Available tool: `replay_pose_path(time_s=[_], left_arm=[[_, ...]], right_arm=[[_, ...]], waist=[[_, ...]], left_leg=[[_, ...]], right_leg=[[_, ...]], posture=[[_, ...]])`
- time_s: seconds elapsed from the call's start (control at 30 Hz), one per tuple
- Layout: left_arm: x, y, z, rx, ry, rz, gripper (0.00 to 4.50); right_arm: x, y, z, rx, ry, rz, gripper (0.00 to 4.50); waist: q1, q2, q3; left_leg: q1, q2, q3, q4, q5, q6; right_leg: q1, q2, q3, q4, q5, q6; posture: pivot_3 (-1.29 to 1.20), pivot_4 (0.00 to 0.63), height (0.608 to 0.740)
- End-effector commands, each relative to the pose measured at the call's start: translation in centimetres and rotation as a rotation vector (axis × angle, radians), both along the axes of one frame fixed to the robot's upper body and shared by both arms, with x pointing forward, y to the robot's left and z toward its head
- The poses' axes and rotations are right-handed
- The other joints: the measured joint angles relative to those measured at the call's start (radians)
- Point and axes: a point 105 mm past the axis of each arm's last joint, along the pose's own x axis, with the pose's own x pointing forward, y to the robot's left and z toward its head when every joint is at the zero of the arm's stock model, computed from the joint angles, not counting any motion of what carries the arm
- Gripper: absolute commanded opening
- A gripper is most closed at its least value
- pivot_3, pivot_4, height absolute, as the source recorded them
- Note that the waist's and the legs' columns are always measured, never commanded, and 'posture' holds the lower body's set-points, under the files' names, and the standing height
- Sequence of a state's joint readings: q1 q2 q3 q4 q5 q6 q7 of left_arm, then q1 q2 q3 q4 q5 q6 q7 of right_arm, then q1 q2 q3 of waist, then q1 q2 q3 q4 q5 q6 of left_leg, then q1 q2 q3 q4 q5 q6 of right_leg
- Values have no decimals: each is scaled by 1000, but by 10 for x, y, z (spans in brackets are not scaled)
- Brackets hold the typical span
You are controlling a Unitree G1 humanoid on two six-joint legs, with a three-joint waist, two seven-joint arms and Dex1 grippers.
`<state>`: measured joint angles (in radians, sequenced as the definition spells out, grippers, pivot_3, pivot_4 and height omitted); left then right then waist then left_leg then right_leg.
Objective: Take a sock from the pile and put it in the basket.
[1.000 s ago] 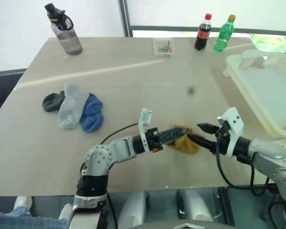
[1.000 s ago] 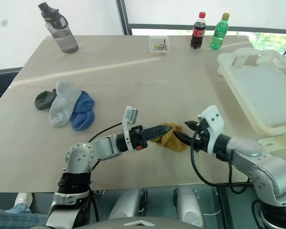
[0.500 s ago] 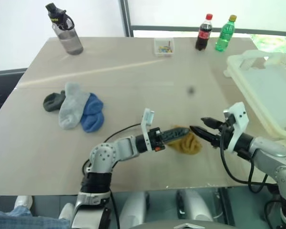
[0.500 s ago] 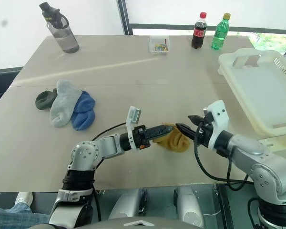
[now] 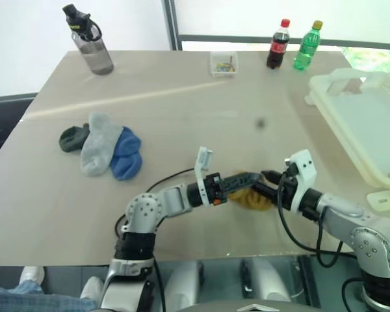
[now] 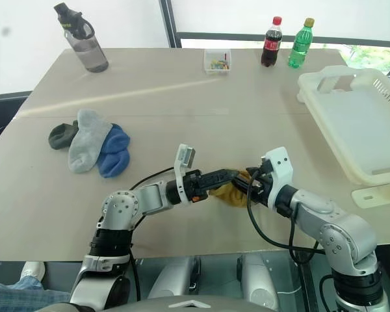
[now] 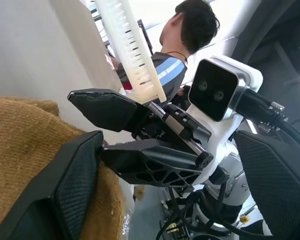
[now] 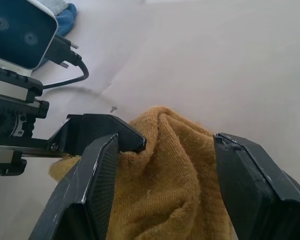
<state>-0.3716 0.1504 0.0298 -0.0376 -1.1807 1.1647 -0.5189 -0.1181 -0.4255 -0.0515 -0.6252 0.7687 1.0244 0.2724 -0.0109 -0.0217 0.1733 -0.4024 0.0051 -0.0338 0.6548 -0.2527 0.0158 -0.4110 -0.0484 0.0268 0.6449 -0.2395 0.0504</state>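
Observation:
A mustard-yellow sock [image 5: 253, 197] lies bunched on the table near its front edge, between my two grippers. My left gripper [image 5: 249, 181] reaches in from the left, open, with one finger against the sock. From the right comes my right gripper [image 8: 165, 141], open, its two fingers [image 8: 95, 190] standing on either side of the sock [image 8: 170, 195]. The pile [image 5: 104, 151] of grey, blue and dark green socks sits at the left of the table. The white basket [image 5: 370, 130] rests at the table's right edge.
A grey water bottle [image 5: 91, 42] stands at the back left. A small clear box [image 5: 223, 64], a cola bottle [image 5: 277, 44] and a green bottle [image 5: 307, 45] line the back edge. A person [image 7: 190, 25] appears beyond the basket in the left wrist view.
My right gripper has moved left and down, from just clear of the sock to straddling it. The left gripper and the sock have stayed where they were.

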Motion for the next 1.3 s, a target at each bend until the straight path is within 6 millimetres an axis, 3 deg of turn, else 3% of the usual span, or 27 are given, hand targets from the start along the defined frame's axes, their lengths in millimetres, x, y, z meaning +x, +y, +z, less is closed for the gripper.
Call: replay_pose_path(time_s=[0.03,0.3,0.5,0.67,0.9,1.03,1.3], left_arm=[[-2,-4,9,-35,-27,-28,4412],[0,-4,9,-33,-31,-22,4412],[-7,0,18,-20,-142,-21,4412],[-16,17,36,-29,-259,-27,4412],[-18,44,33,228,-585,38,4412],[-17,59,34,331,-717,63,4412],[-22,94,45,532,-919,-4,4412]], right_arm=[[-5,3,4,-10,-15,19,3065],[-14,2,-18,-88,70,43,3065],[-5,-13,-32,-172,93,-50,3065],[2,-16,-24,-198,27,-72,3065],[1,-13,-32,-181,55,-78,3065],[1,-6,-30,-73,104,-83,3065],[-2,6,-38,-44,170,-34,3065]], waist=[[0,0,0],[0,0,0],[0,0,0],[-1,0,0],[-1,0,0],[-1,0,0],[-5,0,0]], left_leg=[[0,0,0,0,0,0],[0,0,0,0,0,0],[1,0,0,0,0,0],[2,0,1,0,0,0],[2,0,1,0,0,0],[2,1,2,0,0,0],[3,2,2,0,0,0]], right_leg=[[0,0,0,0,0,0],[0,0,0,1,0,0],[1,0,0,1,0,0],[1,0,1,2,0,0],[1,1,2,2,0,0],[1,0,2,2,0,0],[0,2,2,2,0,0]], posture=[[0,150,740],[0,150,740],[0,150,740],[0,150,740],[0,150,740],[0,150,740],[0,150,740]])
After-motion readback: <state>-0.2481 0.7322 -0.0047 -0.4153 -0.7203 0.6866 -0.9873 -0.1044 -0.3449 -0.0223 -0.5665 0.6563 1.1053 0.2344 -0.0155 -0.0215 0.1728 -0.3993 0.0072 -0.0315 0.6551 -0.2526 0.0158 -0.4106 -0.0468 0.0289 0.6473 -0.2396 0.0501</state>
